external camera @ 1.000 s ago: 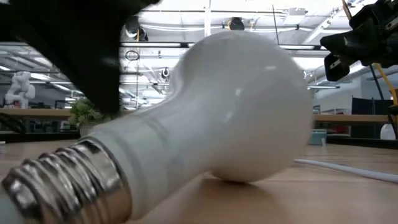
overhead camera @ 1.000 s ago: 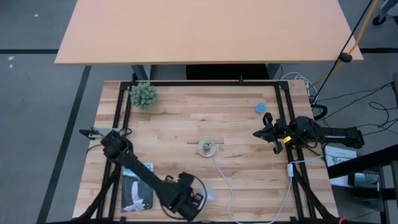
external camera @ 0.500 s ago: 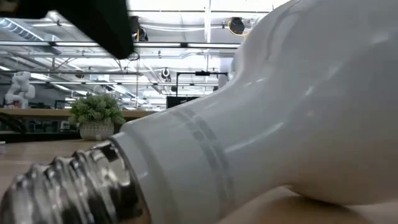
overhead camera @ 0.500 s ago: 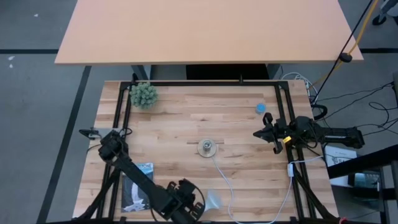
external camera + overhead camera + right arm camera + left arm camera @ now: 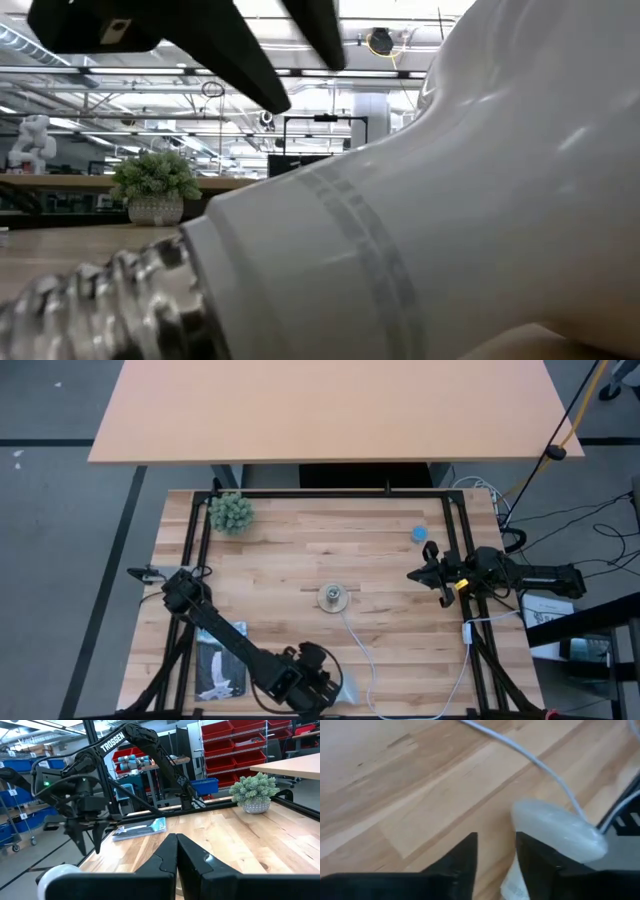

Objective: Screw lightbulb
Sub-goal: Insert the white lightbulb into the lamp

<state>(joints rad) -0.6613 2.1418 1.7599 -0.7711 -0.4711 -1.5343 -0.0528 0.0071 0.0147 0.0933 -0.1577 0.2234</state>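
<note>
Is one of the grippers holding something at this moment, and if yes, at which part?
Nothing is held. The left gripper hangs open just above the lightbulb, which lies on the table. The right gripper is shut and empty, waiting at the table's right edge.

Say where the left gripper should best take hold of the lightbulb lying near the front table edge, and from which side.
Probably across the white neck, just behind the screw base, coming down from above. The lightbulb lies on its side on the table, so the neck is narrower than the dome and the threads stay free. The left gripper hovers open beside it.
</note>
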